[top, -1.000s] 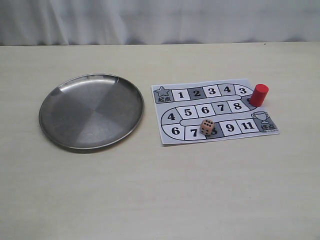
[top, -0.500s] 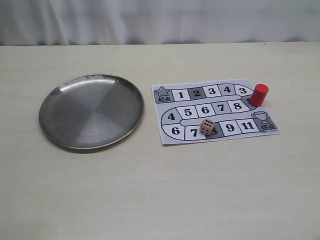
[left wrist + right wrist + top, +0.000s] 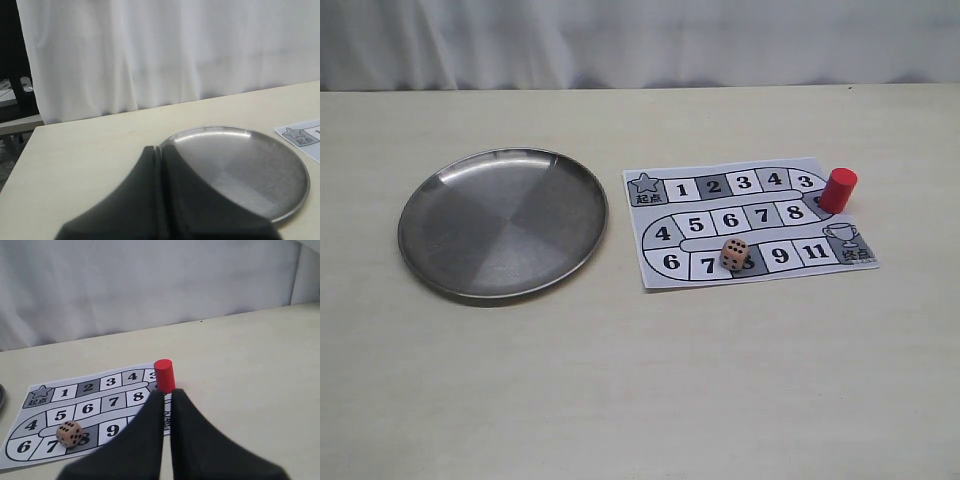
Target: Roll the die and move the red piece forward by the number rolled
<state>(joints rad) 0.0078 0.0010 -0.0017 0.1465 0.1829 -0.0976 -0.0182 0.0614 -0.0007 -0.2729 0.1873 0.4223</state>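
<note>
The die [image 3: 735, 254] is a small tan cube with dark pips, resting on the grey square between 7 and 9 of the paper game board [image 3: 655, 275]. The red piece [image 3: 838, 190] stands upright at the board's right edge, at the bend past the top row. In the right wrist view, my right gripper [image 3: 167, 391] is shut and empty, hovering short of the red piece [image 3: 164, 375], with the die [image 3: 69, 433] off to one side. My left gripper [image 3: 161, 148] is shut and empty, held high above the table, well short of the steel plate [image 3: 245, 165]. Neither gripper shows in the exterior view.
A round steel plate [image 3: 503, 223] with nothing in it lies left of the board on the pale table [image 3: 640, 400]. A white curtain [image 3: 640, 40] hangs behind the table's far edge. Dark furniture [image 3: 12, 75] stands beyond the table's left end.
</note>
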